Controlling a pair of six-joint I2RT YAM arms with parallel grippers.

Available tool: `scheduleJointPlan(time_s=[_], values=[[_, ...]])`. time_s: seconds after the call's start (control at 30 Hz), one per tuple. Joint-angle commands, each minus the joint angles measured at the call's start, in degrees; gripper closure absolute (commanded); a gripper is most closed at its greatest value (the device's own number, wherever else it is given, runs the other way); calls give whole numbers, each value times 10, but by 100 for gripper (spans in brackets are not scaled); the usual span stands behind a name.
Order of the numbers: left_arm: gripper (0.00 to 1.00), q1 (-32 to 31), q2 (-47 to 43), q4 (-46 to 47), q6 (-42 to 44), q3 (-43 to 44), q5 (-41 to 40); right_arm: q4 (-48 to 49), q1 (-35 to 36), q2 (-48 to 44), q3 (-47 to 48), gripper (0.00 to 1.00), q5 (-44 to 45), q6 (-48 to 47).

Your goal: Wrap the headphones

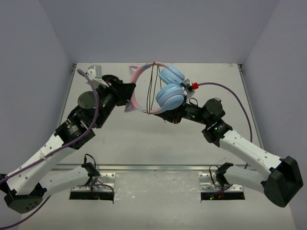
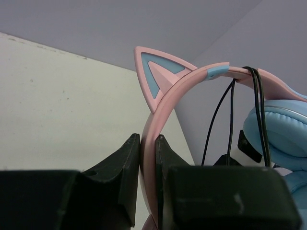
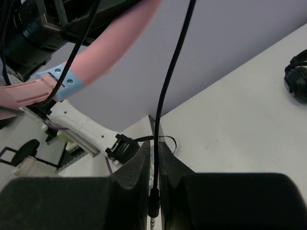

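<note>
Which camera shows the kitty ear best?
The left wrist view: the cat ear is big and sharp there, on the pink headband. The top view shows it tiny. The right wrist view shows none.

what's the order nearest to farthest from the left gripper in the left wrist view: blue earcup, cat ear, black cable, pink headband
1. pink headband, clamped in the left gripper
2. cat ear, just above the grip
3. black cable, hanging over the band at right
4. blue earcup, far right, behind the cable

Lab cell: white table (image 1: 144, 141), plain grey walls (image 1: 158, 28).
</note>
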Motion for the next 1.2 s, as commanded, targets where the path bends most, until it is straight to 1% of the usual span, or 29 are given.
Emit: scheduleJointPlan(time_s=[0.0,0.07,0.1,0.13,0.2,0.23,0.3,0.37,0.43,0.5,0.53,0.57,0.73,0.97,1.17], values=[[100,1,-25,134,-34,-7,-27,109,6,-18,-23,89,37,95],[100,1,-26,144,-34,-13,-29,124,12,-17,-28,89,42,103],[100,1,-26,145,-30,-14,-31,130,15,-18,-32,93,45,107],[100,1,-25,168,-28,-14,-33,135,18,-19,-33,94,50,110],[100,1,-26,182,-14,-18,-41,147,21,-21,-36,94,53,127],[100,1,-26,197,-8,-22,-46,171,27,-23,-46,92,55,133],[100,1,-30,234,14,-31,-54,187,33,-25,-56,91,60,153],[100,1,-28,258,33,-40,-57,202,45,-24,-58,91,66,163],[99,1,-24,286,34,-43,-60,218,59,-21,-63,94,73,168],[100,1,-19,312,27,-53,-60,230,67,-20,-67,94,93,168],[100,1,-14,316,20,-56,-62,249,73,-17,-69,98,99,166],[100,1,-11,317,3,-58,-69,255,75,-16,-71,99,113,169],[100,1,-9,315,-37,-78,-91,282,75,6,-75,97,128,173],[100,1,-42,323,-64,-144,-147,334,75,48,-94,97,166,194],[100,1,-23,287,-76,-154,-203,359,76,94,-96,96,169,210]])
